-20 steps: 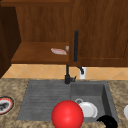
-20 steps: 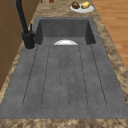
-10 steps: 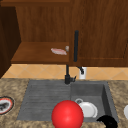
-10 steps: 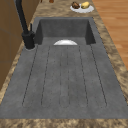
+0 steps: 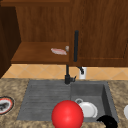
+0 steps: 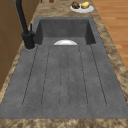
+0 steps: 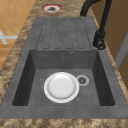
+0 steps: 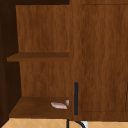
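Ok, I see the right hand [image 5: 107, 121] low at the sink's [image 5: 45, 100] front edge, grip: can't tell. Nearest it, white round plate [image 7: 61, 87] flat in basin, beside drain [image 7: 82, 80].

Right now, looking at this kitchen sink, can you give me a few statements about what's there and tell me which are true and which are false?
1. A white plate lies in the sink basin. True.
2. The plate covers the drain. False: the drain sits uncovered just beside the plate.
3. The cabinet above the sink stands open at its left half, with a pinkish item on its lower shelf. True.
4. A black hand shows at the front view's lower right, near the basin's front corner. True.
5. The tap is white. False: it is black.
6. The dish with food rests on the grooved drainboard. False: it stands on the counter beyond the basin.
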Robot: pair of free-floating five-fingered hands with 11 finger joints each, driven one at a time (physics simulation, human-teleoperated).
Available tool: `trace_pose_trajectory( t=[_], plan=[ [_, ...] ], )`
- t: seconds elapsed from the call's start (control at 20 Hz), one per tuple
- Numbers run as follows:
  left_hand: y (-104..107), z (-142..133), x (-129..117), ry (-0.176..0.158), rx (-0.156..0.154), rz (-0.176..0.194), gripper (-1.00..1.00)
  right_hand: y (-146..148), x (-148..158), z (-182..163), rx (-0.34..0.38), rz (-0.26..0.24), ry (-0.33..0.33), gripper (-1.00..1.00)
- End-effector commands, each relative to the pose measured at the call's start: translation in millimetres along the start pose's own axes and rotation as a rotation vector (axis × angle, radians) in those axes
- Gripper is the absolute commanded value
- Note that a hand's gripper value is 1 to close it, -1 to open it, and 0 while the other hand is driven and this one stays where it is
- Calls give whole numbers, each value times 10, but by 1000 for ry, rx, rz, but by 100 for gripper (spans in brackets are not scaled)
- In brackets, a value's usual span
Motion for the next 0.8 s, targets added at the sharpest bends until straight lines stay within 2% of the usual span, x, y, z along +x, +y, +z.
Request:
trace_pose_trajectory(
  t=[0.0, 0.25, 0.5, 0.75],
  plan=[
    [-146, 204, 5, -11, -72, 68, -100, 0, 0, 0, 0, 0, 0, 0],
    [-256, 319, -3, 44, -151, 67, -100, 0, 0, 0, 0, 0, 0, 0],
    [-340, 355, -32, 78, -227, 73, -100, 0, 0, 0, 0, 0, 0, 0],
    [-425, 387, -62, 105, -288, 91, -100, 0, 0, 0, 0, 0, 0, 0]
  ],
)
